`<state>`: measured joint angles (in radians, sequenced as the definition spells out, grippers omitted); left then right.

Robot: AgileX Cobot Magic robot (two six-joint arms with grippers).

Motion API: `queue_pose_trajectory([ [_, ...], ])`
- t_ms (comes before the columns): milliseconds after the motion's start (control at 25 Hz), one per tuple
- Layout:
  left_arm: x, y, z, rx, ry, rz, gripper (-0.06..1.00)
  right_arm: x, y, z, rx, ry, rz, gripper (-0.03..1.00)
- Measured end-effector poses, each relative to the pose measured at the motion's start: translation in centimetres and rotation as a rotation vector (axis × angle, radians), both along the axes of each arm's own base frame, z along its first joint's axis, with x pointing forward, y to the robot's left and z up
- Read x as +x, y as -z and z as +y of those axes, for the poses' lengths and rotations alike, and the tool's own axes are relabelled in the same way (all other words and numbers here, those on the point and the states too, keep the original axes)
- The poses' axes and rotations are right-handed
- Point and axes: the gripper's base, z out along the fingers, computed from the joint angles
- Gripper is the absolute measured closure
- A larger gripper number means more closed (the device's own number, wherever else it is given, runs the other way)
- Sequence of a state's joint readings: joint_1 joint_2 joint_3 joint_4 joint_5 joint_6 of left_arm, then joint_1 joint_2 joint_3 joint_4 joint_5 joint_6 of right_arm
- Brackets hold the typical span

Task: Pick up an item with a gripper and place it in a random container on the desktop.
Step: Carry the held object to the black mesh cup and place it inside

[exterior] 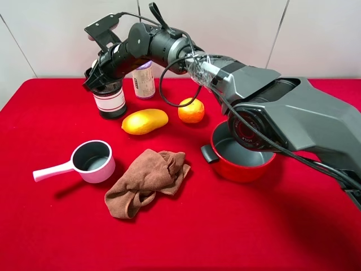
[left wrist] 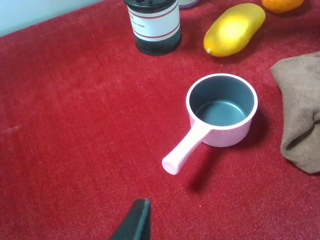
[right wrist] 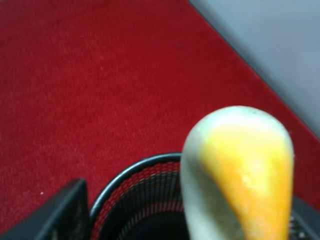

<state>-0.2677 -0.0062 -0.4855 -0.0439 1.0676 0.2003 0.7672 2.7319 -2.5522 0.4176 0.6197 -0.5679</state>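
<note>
Right wrist view has the right fingers (right wrist: 60, 212) opening around the pale, yellow-centred bun (right wrist: 240, 170), which hangs above the open mouth of the black mesh cup (right wrist: 132, 172) standing toward the back left of the red surface (right wrist: 75, 75). By my reading the drop is the step in hand, and it calls for the fingers to part squarely over the rim so the bun falls inside rather than glancing off. Only one dark tip of the left fingers (left wrist: 136, 220) shows, near the pink saucepan (left wrist: 222, 107), so whether they are apart or together cannot be told.
</note>
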Motion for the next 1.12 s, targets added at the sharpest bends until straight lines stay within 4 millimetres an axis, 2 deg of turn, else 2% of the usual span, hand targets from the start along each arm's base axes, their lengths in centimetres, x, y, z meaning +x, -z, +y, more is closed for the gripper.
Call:
queue_pose_trajectory([
  [160, 0.0, 0.0, 0.0, 0.0, 0.0, 0.0, -0.04, -0.1, -0.2, -0.1, -0.009, -0.007, 0.011, 0.39],
  [360, 0.0, 0.0, 0.0, 0.0, 0.0, 0.0, -0.04, 0.2, -0.2, -0.5, -0.023, -0.007, 0.021, 0.38],
  [600, 0.0, 0.0, 0.0, 0.0, 0.0, 0.0, -0.04, 0.2, -0.2, -0.6, -0.028, -0.01, 0.026, 0.32],
  [1120, 0.0, 0.0, 0.0, 0.0, 0.0, 0.0, -0.04, -0.4, -1.3, -0.8, -0.049, -0.038, 0.061, 0.31],
])
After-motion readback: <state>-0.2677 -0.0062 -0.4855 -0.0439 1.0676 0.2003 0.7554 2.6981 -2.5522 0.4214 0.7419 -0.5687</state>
